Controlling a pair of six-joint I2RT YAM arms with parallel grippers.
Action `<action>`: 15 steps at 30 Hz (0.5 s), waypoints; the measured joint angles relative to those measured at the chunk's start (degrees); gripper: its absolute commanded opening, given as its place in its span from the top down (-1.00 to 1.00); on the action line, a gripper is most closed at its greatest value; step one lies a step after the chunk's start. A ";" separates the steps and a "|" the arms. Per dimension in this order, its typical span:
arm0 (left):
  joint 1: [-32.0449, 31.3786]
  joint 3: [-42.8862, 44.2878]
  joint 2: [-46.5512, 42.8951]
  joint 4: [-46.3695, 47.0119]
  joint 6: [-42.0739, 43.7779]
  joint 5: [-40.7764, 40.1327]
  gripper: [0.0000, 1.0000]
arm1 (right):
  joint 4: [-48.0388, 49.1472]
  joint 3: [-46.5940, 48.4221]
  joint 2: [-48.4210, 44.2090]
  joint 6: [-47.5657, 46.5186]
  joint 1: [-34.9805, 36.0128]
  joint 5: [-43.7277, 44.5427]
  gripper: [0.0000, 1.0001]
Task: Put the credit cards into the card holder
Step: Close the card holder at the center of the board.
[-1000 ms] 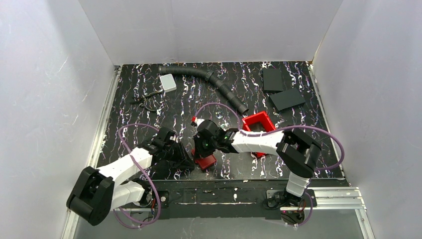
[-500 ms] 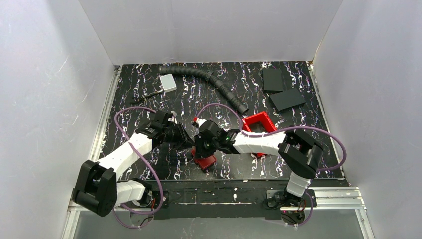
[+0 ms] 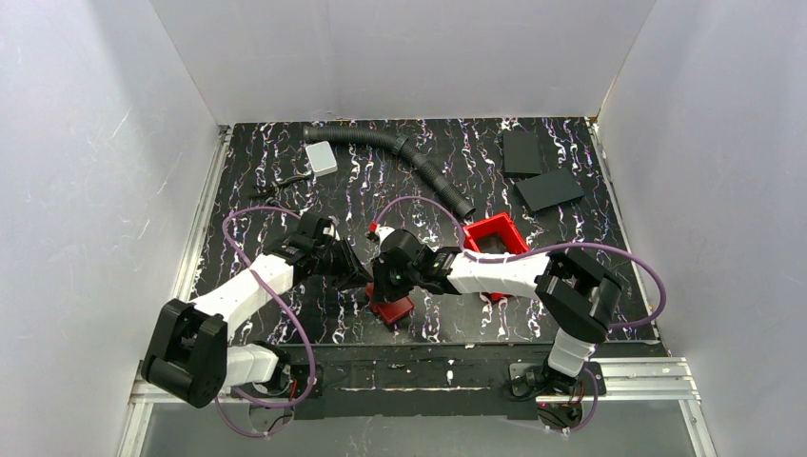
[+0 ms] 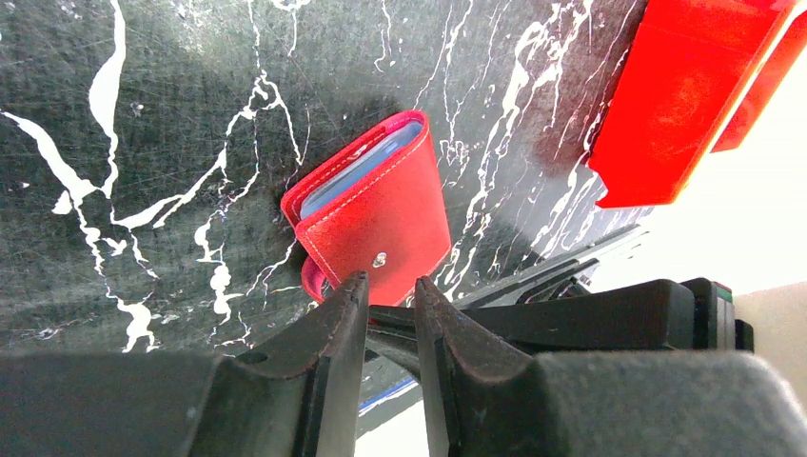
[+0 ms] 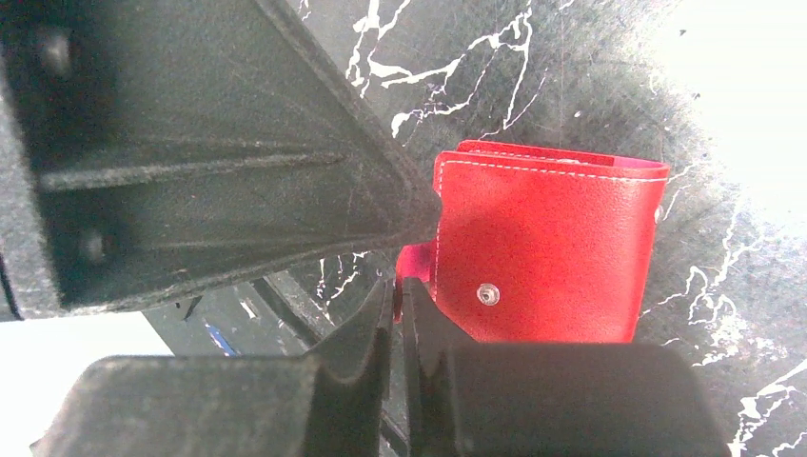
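Note:
The card holder [image 4: 381, 224] is a folded red wallet lying near the table's front edge [image 3: 392, 309]. Pale blue credit cards [image 4: 362, 164] show at its open edge, tucked inside. My left gripper [image 4: 390, 286] hovers just off the wallet's snap side, slightly open, with nothing between its tips. In the top view it sits at the wallet's upper left [image 3: 360, 276]. My right gripper [image 5: 395, 286] is over the wallet [image 5: 547, 257] and nearly closed, pinching the red clasp tab [image 5: 416, 262] at the wallet's corner. A left finger [image 5: 219, 152] fills the upper left of the right wrist view.
A red open-top bin [image 3: 495, 238] stands just right of the grippers, under the right arm. A black corrugated hose [image 3: 419, 164] crosses the back. A white box [image 3: 322, 157] and a small dark tool [image 3: 281, 190] lie at back left, and two black slabs [image 3: 533, 171] at back right.
The left arm rose a little and shifted toward the back, keeping its gripper close beside the right one. The right gripper stayed over the wallet, its jaws briefly widening, then narrowing.

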 measured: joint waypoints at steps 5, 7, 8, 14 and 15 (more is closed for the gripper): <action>0.15 -0.02 0.02 0.00 0.00 0.13 0.53 | 0.02 0.00 0.00 0.00 0.00 -0.39 0.97; 0.15 -0.02 0.07 0.09 0.02 0.31 0.54 | 0.00 0.00 0.00 -0.07 -0.02 -0.46 0.97; 0.15 -0.02 0.22 0.37 0.07 0.57 0.55 | 0.00 0.00 0.00 0.00 0.00 -0.48 0.97; 0.15 0.85 6.99 2.03 1.66 3.37 0.79 | -0.59 0.00 -0.02 0.00 -0.02 1.05 0.97; 0.15 1.14 8.61 2.29 1.92 3.87 0.80 | -0.70 0.00 -0.02 0.02 0.00 1.29 0.97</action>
